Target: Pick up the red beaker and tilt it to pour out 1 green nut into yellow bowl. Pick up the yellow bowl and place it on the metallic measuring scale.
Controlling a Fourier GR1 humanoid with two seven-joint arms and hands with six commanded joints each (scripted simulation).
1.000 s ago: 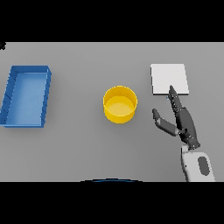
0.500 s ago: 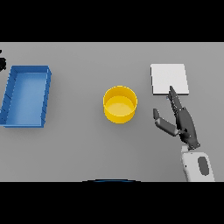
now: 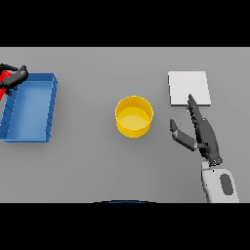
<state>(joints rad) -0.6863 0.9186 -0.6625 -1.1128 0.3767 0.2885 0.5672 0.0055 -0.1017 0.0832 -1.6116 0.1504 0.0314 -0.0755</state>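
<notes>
The yellow bowl [image 3: 134,115] stands upright at the centre of the grey table [image 3: 97,166], well apart from both hands. The metallic measuring scale [image 3: 189,88] — a flat pale square — lies at the far right, with nothing on it. The right hand [image 3: 202,133] sits just near of the scale, fingers straight and close together, thumb out toward the bowl; its fingertips reach the scale's near edge. A blue tray [image 3: 30,108] lies at the left. At its far-left corner, the left hand [image 3: 13,78] is curled round the red beaker [image 3: 5,75] — only a small part of the beaker shows at the frame edge.
</notes>
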